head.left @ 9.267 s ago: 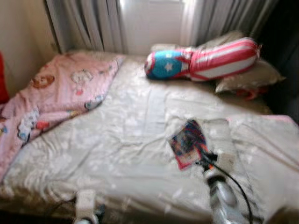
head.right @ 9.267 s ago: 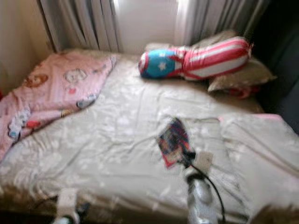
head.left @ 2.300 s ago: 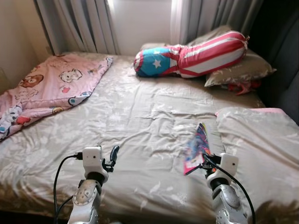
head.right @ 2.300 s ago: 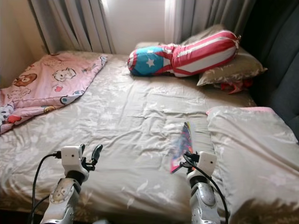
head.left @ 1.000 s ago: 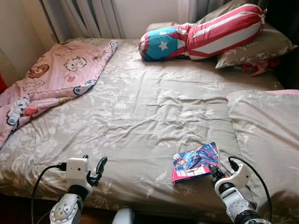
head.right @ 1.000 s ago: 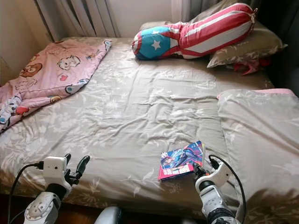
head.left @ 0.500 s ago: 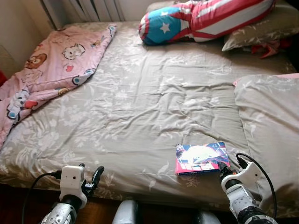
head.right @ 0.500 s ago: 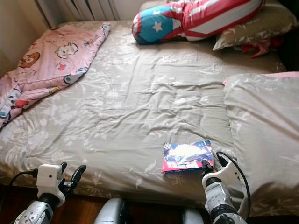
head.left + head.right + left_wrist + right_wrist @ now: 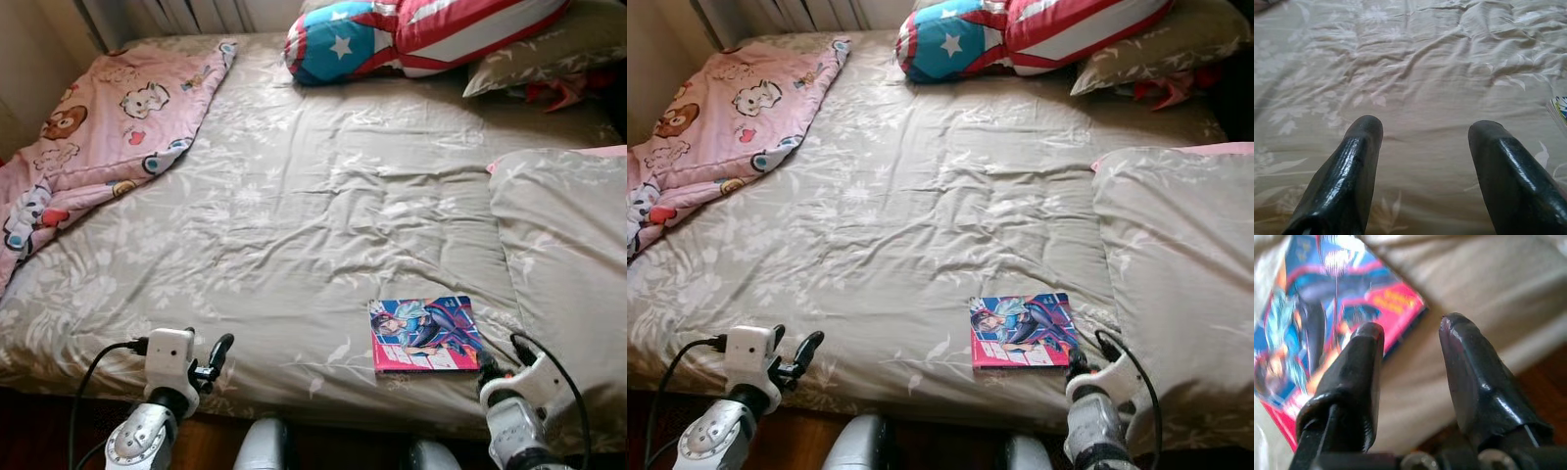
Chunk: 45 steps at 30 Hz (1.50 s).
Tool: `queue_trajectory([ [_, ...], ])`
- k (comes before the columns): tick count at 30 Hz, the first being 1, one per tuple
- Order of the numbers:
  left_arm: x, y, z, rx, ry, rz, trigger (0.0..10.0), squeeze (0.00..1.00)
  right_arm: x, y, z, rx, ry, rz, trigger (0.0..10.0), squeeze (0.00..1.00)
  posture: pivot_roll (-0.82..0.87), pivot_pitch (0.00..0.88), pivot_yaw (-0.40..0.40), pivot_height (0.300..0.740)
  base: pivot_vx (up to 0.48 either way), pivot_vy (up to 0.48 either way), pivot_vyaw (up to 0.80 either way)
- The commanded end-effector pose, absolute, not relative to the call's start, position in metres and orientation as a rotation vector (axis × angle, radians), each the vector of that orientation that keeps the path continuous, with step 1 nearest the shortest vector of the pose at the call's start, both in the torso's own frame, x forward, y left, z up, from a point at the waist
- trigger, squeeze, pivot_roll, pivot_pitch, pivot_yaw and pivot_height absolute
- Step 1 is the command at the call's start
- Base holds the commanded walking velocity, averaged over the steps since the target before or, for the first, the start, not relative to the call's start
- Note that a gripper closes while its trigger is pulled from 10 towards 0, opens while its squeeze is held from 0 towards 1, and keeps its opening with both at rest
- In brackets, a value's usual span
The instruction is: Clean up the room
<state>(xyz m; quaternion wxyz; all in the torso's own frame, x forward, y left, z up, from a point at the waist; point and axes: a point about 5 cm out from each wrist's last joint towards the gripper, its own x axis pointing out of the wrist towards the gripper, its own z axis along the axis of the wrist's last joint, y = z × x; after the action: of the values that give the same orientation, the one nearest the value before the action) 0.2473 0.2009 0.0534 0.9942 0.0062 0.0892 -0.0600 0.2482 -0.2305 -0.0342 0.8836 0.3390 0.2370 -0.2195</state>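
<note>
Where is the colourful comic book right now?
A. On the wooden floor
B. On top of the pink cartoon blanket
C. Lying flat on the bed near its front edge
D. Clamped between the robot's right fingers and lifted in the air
C: the comic book lies flat on the bed sheet, with the open right gripper just beside its corner, not holding it.

Beige floral cloth bedsheet (image 9: 294, 225): soft, matt, wrinkled. Pink cartoon-print cloth blanket (image 9: 88, 137): soft, matt. Red, white and blue star-print bolster pillow (image 9: 411, 29): smooth fabric, slight sheen. Colourful paper comic book (image 9: 423, 334): glossy cover. Black fingers (image 9: 1347, 171) of left gripper (image 9: 1422, 171): smooth, shiny, plastic-like. Silver arm (image 9: 147, 431): smooth, metallic look. Dark brown floor (image 9: 39, 431): wood-like, polished.
</note>
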Motion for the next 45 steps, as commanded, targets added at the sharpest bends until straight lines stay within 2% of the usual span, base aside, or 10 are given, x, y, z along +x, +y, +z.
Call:
queue_trajectory([
  [1,0.244,0.206,0.043,-0.011,0.214,-0.082,10.0,0.00,0.243,-0.223,-0.040,0.679,0.521,-0.423,10.0,0.00,0.07,0.103,0.051,0.662,0.000,0.000,0.00],
  [5,0.252,0.211,0.028,-0.046,0.257,-0.018,10.0,0.00,0.239,-0.208,-0.043,0.572,0.531,-0.300,10.0,0.00,0.04,0.056,0.025,0.662,0.000,0.000,0.00],
  [6,0.254,0.211,0.021,-0.051,0.280,0.001,10.0,0.00,0.237,-0.200,-0.045,0.483,0.553,-0.238,10.0,0.00,0.03,0.030,0.011,0.672,0.000,0.000,0.00],
  [12,0.251,0.216,-0.006,-0.069,0.391,0.079,10.0,0.00,0.224,-0.178,-0.058,0.383,0.661,-0.127,10.0,0.00,0.01,0.000,-0.031,0.712,0.000,0.000,0.00],
  [18,0.242,0.212,-0.027,-0.066,0.501,0.106,10.0,0.00,0.214,-0.175,-0.066,0.306,0.743,-0.086,10.0,0.00,0.01,0.000,-0.058,0.740,0.000,0.000,0.00],
  [27,0.219,0.210,-0.053,-0.030,0.669,0.127,10.0,0.00,0.195,-0.170,-0.078,0.206,0.863,-0.026,10.0,0.00,0.00,0.000,-0.061,0.740,0.000,0.000,0.00],
  [31,0.207,0.210,-0.063,0.012,0.736,0.113,10.0,0.00,0.183,-0.176,-0.084,0.194,0.904,-0.048,10.0,0.00,0.01,0.000,-0.056,0.740,0.000,0.000,0.00],
  [34,0.200,0.212,-0.067,0.019,0.764,0.117,10.0,0.00,0.176,-0.181,-0.086,0.138,0.922,-0.030,10.0,0.00,0.00,0.000,-0.050,0.740,0.000,0.000,0.66],
  [45,0.195,0.216,-0.069,0.042,0.781,0.136,10.0,0.00,0.164,-0.186,-0.092,0.147,0.961,-0.060,10.0,0.00,0.00,0.000,-0.050,0.740,0.000,0.000,0.79],
])
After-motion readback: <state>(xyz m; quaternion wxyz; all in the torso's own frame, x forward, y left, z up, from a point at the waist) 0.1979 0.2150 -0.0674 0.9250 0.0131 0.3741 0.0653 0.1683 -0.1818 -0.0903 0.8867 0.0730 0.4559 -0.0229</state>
